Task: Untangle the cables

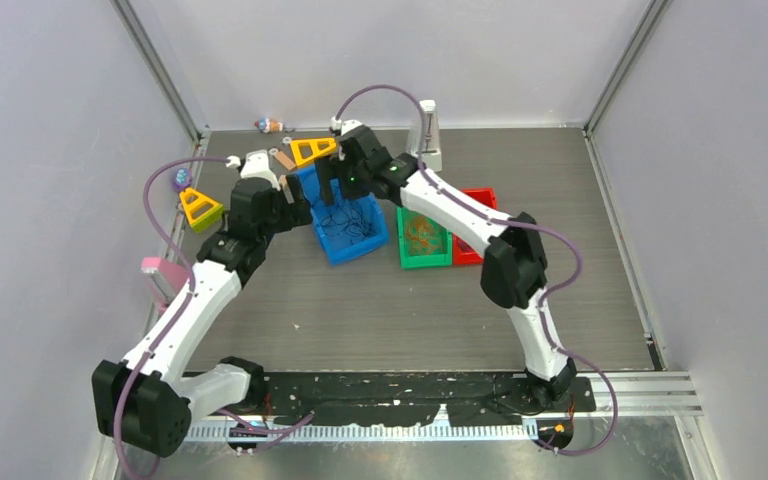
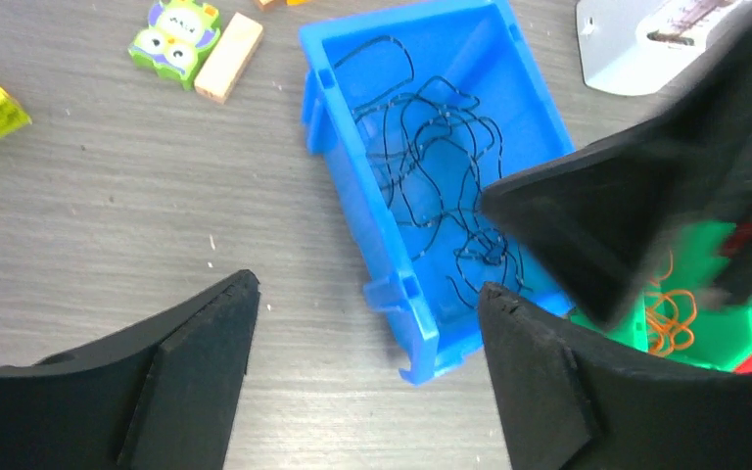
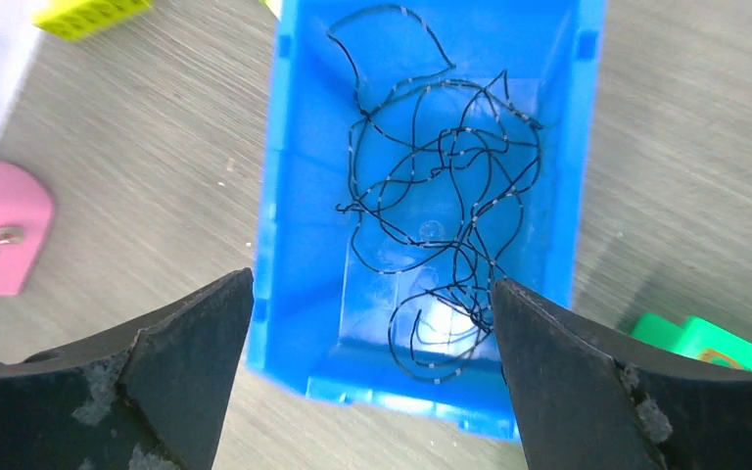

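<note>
Centrally, black cables [image 3: 441,186]: thin, kinked strands looped over one another in a loose snarl, lying on the floor of the blue bin [image 3: 279,196].
Orange cables [image 2: 671,318]: a small coiled bundle, seen in the left wrist view at 4 o'clock of the black snarl.
Blue bin: open-topped, holds the black strands.
Green bin [image 1: 425,262]: just beside the blue bin at its 3 o'clock in the top view; holds the orange bundle.
Red bin [image 1: 480,200]: at 3 o'clock of the green bin; contents too small to tell.
Left gripper [image 2: 367,362]: jaws spread wide, empty, at 9 o'clock of the blue bin in the top view.
Right gripper [image 3: 372,362]: jaws spread wide, empty, held well above the blue bin.
</note>
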